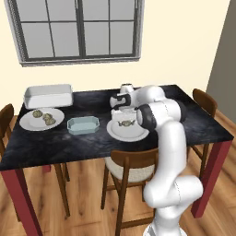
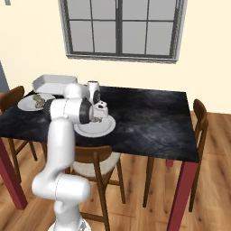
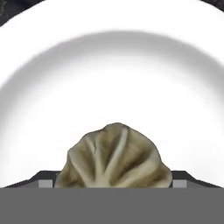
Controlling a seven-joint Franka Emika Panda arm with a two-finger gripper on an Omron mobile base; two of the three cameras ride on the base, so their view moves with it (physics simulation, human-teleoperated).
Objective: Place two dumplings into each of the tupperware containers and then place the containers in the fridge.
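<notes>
Dumplings point(image 1: 44, 118) lay on a round white plate point(image 1: 28, 123) at the counter's point(image 1: 55, 147) left end, close to its near-left part; behind that plate, toward the far left corner, stood the larger white container point(image 1: 48, 95), its rim raised and its inside bare; just right of the plate, nearer the middle, sat the small pale blue container point(image 1: 83, 125), apart from both; further right, near the front edge above a wooden chair point(image 1: 131, 163), a second white plate point(image 1: 120, 132) carried one more dumpling point(image 1: 125, 123); the end effector point(image 1: 123, 115) hung directly over this plate, pointed down, its jaws closed on either side of that dumpling; in the hand view the pleated, olive-tan dumpling point(image 3: 114, 157) sat between the two dark fingertips point(image 3: 43, 182), resting on the plate's point(image 3: 113, 70) white surface; whether the tips touched the plate could not be told; a window point(image 1: 78, 27) filled the wall behind.
</notes>
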